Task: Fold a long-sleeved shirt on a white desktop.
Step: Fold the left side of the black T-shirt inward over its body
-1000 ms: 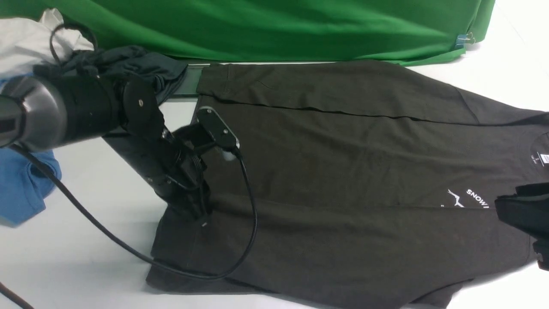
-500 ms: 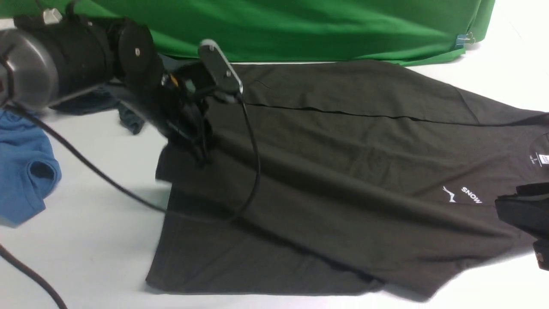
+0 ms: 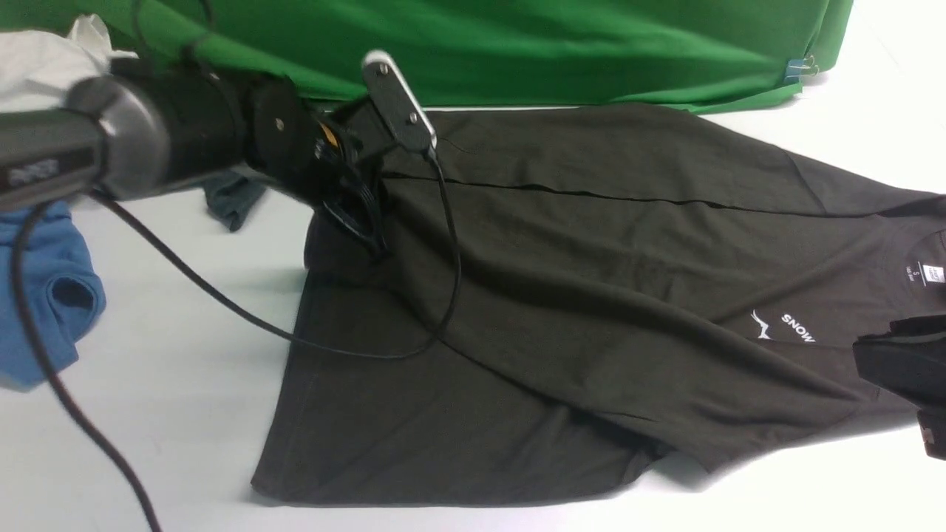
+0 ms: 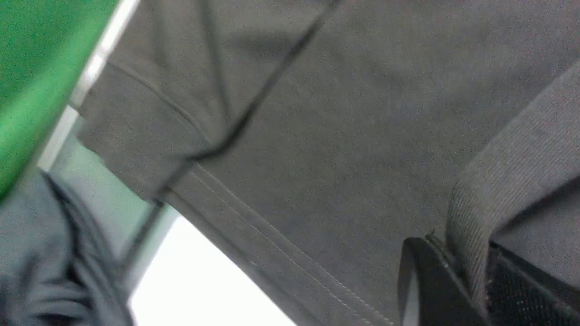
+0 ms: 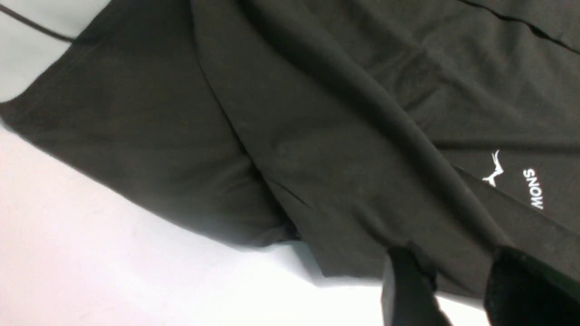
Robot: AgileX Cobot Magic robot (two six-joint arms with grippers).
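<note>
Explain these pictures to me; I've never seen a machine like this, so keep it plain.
This is a robot with two arms, each ending in a gripper. One picture comes from between the arms, looking forward; the two others come from cameras on the wrists.

A dark long-sleeved shirt, with small white lettering and a bird logo, is spread on a white desktop. A blue garment and part of a dark teal garment lie at the left, and a green cloth hangs behind.

The left gripper pinches some of the shirt, drawing it into a raised fold. The right gripper has its jaws apart and holds nothing.
</note>
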